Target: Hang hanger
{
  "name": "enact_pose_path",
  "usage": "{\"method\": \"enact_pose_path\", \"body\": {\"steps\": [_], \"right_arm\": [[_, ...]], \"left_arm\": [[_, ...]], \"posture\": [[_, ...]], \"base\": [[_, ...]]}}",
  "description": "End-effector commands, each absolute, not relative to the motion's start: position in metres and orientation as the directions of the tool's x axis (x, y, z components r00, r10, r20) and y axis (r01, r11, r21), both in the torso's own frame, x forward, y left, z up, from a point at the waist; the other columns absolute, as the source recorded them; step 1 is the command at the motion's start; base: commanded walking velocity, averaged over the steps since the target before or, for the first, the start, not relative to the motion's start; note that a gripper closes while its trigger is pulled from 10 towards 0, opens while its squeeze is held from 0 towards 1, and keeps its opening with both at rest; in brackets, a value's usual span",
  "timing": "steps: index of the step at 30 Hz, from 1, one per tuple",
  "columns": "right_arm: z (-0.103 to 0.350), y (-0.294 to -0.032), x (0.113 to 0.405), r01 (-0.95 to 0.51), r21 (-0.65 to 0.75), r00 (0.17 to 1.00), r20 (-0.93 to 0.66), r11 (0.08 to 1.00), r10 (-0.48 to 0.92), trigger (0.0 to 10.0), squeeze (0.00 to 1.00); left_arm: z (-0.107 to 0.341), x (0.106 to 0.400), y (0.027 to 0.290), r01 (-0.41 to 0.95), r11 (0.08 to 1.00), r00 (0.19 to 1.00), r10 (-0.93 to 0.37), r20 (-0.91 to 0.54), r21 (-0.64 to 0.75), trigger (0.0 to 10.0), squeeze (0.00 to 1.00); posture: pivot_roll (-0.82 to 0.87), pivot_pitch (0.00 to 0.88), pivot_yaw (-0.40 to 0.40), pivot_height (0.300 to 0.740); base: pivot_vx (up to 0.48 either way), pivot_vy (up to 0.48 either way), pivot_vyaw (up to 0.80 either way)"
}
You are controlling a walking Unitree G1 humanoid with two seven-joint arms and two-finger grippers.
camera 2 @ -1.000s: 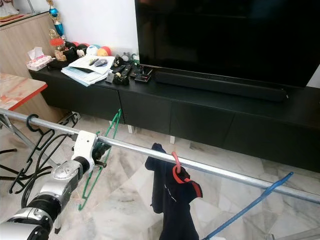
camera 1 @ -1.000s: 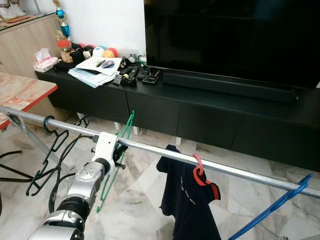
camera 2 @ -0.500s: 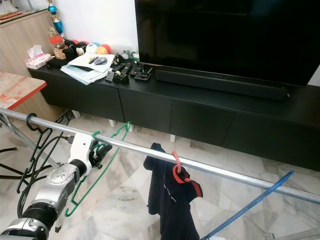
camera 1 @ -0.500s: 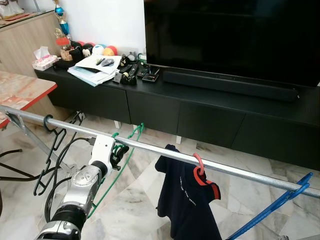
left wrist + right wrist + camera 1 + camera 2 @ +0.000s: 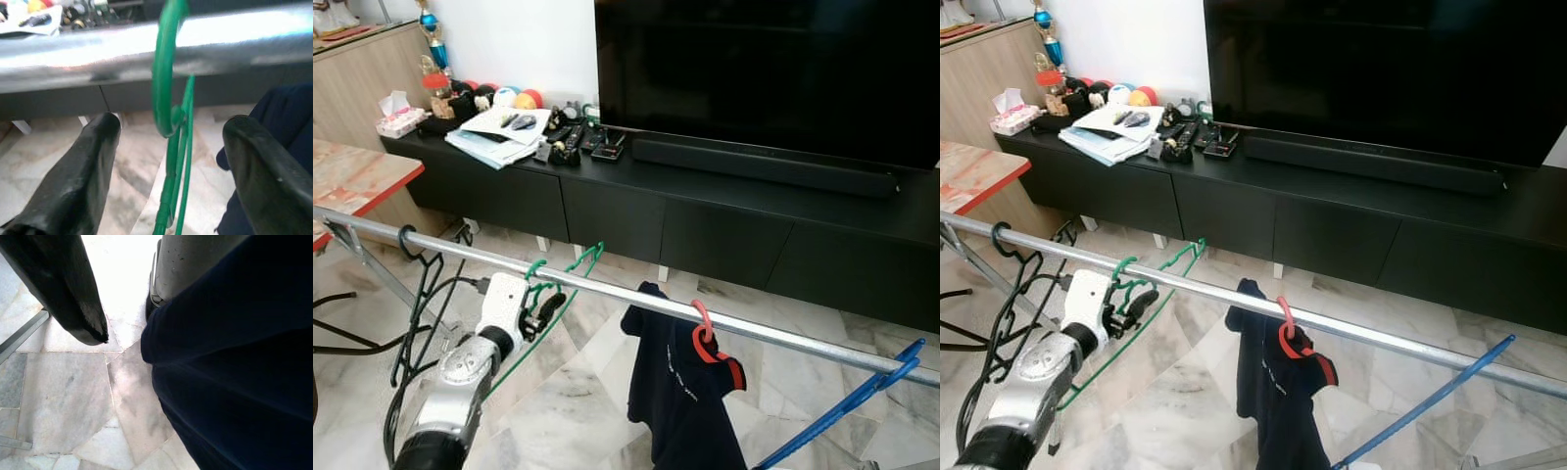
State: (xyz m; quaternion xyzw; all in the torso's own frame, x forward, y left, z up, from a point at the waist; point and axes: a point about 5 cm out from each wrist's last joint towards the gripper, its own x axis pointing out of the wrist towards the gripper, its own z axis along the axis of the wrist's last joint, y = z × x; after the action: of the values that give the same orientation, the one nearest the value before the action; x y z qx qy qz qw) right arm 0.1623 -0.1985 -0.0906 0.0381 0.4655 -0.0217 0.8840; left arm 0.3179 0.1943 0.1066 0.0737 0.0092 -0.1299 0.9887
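The green hanger [image 5: 168,98] has its hook over the metal rail [image 5: 636,299], toward the left end of the rail, and its frame swings out behind the bar. The left gripper [image 5: 168,161] sits just below the rail with its fingers [image 5: 83,171] spread, released, one on each side of the hanger neck and not touching it. The risk is in pulling back: a finger could catch the thin wire and drag the hook off the rail, or push it toward the dark shirt [image 5: 680,392] on the red hanger [image 5: 703,328]. The right gripper is beside dark cloth (I cannot tell if it is open). Below is a marble floor [image 5: 578,401], behind a black TV cabinet [image 5: 724,220]
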Motion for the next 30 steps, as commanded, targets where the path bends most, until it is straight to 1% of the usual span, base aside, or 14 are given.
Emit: {"method": "enact_pose_path", "body": {"steps": [1,5,10,11,12,13,17,20,22,30], "right_arm": [[-0.093,-0.197,0.158,0.074,0.051,0.551,-0.834,0.996,0.002,10.0,0.00],[-0.093,-0.198,0.158,0.074,0.050,0.551,-0.834,0.996,0.001,10.0,0.00],[-0.093,-0.198,0.158,0.073,0.049,0.551,-0.835,0.996,0.000,10.0,0.00],[-0.093,-0.198,0.158,0.073,0.049,0.551,-0.835,0.996,0.001,10.0,0.00],[-0.092,-0.198,0.159,0.072,0.049,0.551,-0.835,0.996,0.001,10.0,0.00],[-0.092,-0.198,0.159,0.071,0.049,0.551,-0.835,0.996,0.002,10.0,0.00],[-0.092,-0.198,0.159,0.071,0.048,0.552,-0.834,0.996,0.001,10.0,0.00],[-0.092,-0.198,0.159,0.073,0.048,0.552,-0.834,0.996,0.000,10.0,0.00],[-0.092,-0.198,0.158,0.072,0.048,0.551,-0.834,0.996,0.000,10.0,0.00],[-0.093,-0.197,0.159,0.071,0.050,0.552,-0.834,0.996,0.002,10.0,0.00]], "left_arm": [[0.112,0.314,0.194,0.262,0.954,0.965,-0.261,-0.022,0.148,10.0,1.00],[0.121,0.302,0.196,0.209,0.967,0.975,-0.218,0.048,0.147,10.0,1.00],[0.122,0.295,0.199,0.159,0.978,0.983,-0.169,0.067,0.133,10.0,0.99],[0.120,0.294,0.201,0.132,0.983,0.988,-0.142,0.068,0.128,10.0,0.64],[0.120,0.293,0.203,0.121,0.985,0.989,-0.130,0.066,0.126,10.0,0.45],[0.119,0.293,0.203,0.114,0.985,0.990,-0.123,0.063,0.126,10.0,0.00],[0.120,0.290,0.205,0.091,0.989,0.991,-0.102,0.086,0.120,10.0,0.00],[0.118,0.284,0.204,0.078,0.985,0.991,-0.093,0.094,0.155,10.0,0.00],[0.116,0.281,0.202,0.062,0.988,0.992,-0.077,0.100,0.144,10.0,0.00],[0.119,0.280,0.190,0.091,0.987,0.987,-0.107,0.121,0.131,10.0,0.00]], "posture": [[0.06,0.047,0.039,0.740],[0.06,0.045,0.037,0.740],[0.06,0.045,0.037,0.740],[0.06,0.045,0.035,0.740],[0.06,0.044,0.035,0.740],[0.06,0.044,0.035,0.740],[0.06,0.044,0.035,0.740],[0.06,0.043,0.040,0.740],[0.06,0.044,0.038,0.740],[0.06,0.044,0.039,0.740]], "base": [[0.000,0.000,0.00],[0.000,0.000,0.00],[0.000,0.000,0.00],[0.000,0.000,0.00],[0.000,0.000,0.00],[0.000,0.000,0.00],[0.000,0.000,0.00],[0.000,0.000,0.00],[0.000,0.000,0.00],[0.000,0.000,0.00]]}}
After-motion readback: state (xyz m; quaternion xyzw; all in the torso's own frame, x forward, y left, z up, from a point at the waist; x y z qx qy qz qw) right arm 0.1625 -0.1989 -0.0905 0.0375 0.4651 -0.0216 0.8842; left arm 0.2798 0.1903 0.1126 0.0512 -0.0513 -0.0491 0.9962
